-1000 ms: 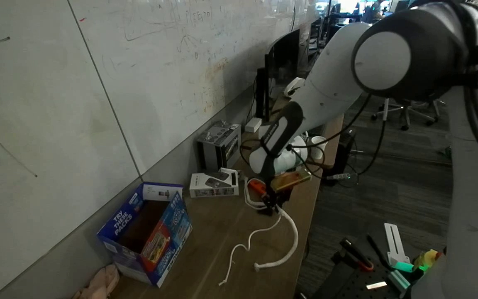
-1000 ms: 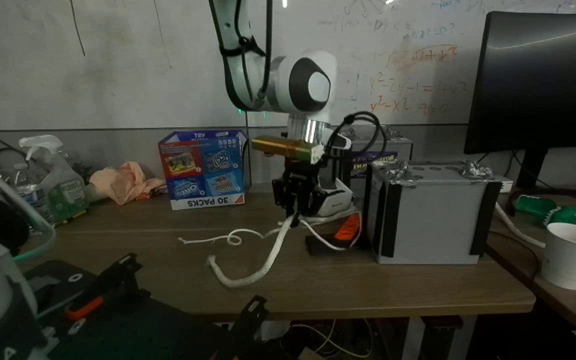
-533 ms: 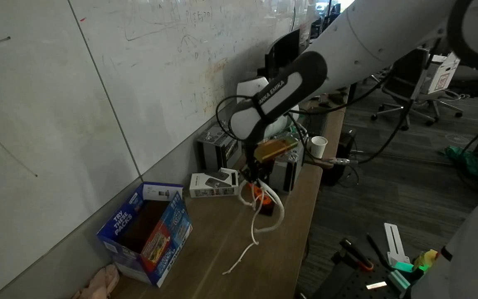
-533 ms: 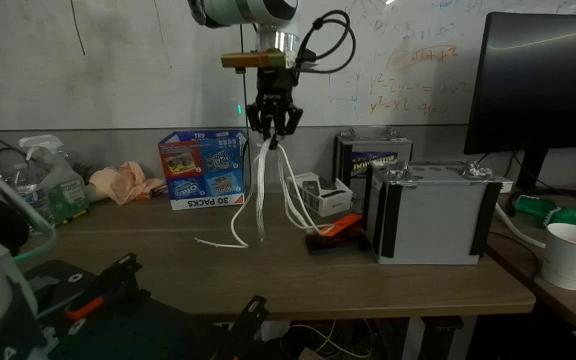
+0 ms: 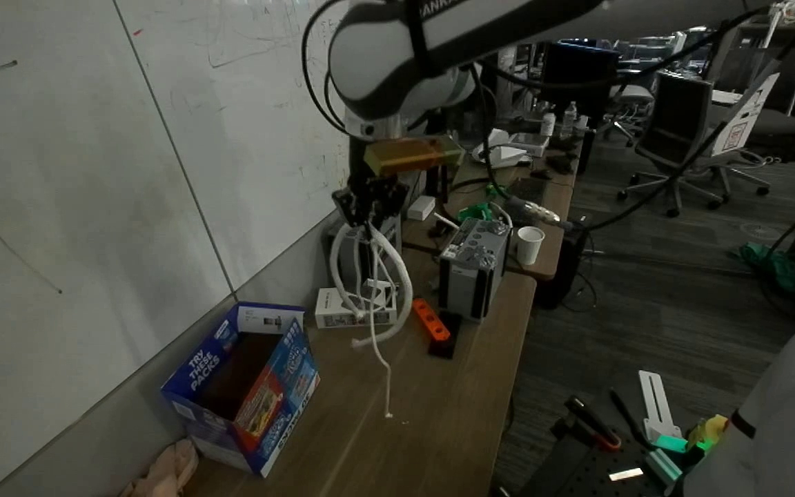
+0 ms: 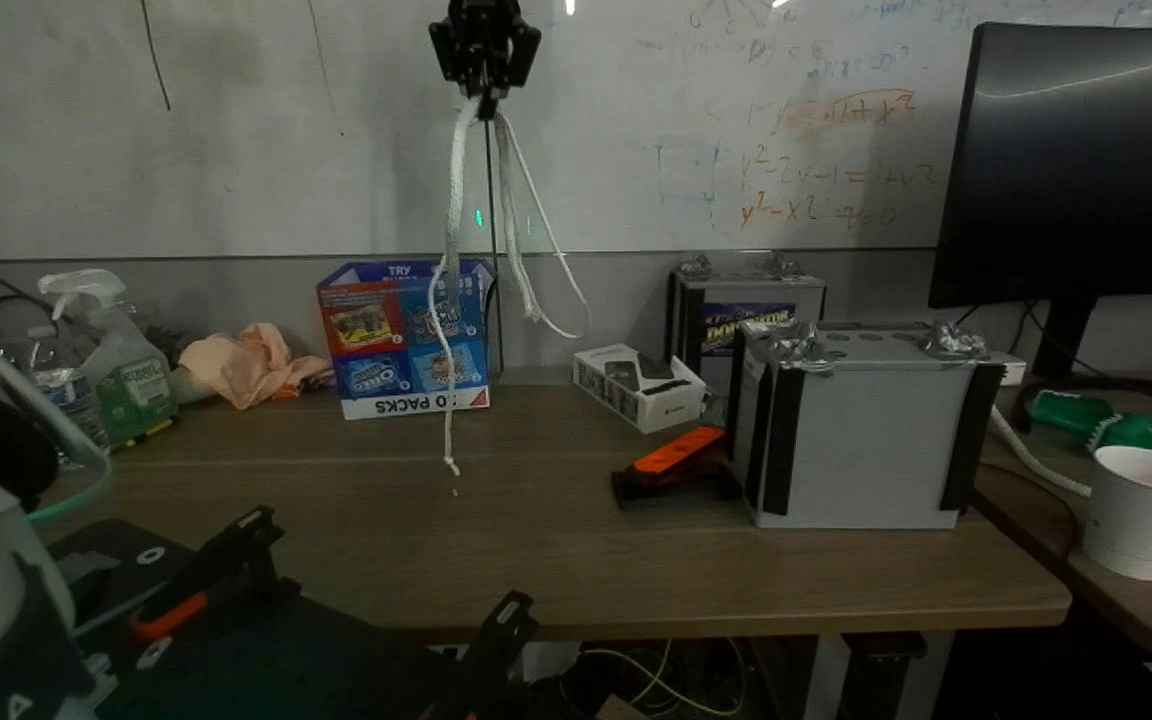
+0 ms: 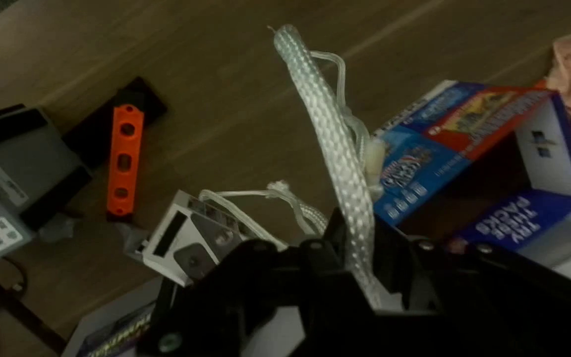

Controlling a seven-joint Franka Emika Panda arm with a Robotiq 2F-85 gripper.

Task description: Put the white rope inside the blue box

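My gripper (image 5: 368, 219) is shut on the white rope (image 5: 406, 286) and holds it up above the table. The rope hangs in loose loops and strands below the fingers; its thin end comes down close to the tabletop. In the other exterior view, the gripper (image 6: 487, 105) is high against the whiteboard and the rope (image 6: 455, 190) hangs partly in front of the blue box (image 6: 366, 335). The blue box (image 5: 297, 359) stands upright and open-topped by the wall. In the wrist view the rope (image 7: 332, 134) runs between the fingers (image 7: 360, 238), with the box (image 7: 414, 173) at right.
A small white box (image 5: 356, 317) and an orange tool (image 5: 430, 319) on a black piece lie on the table. Grey-white boxes (image 6: 866, 430) stand at the right in an exterior view. A pink cloth (image 6: 246, 365) and spray bottle (image 6: 121, 350) are beside the blue box. The whiteboard (image 5: 163, 138) is behind.
My gripper has risen from near the tabletop with the rope and moved toward the whiteboard and the blue box's side. The rope now hangs down instead of lying on the table.
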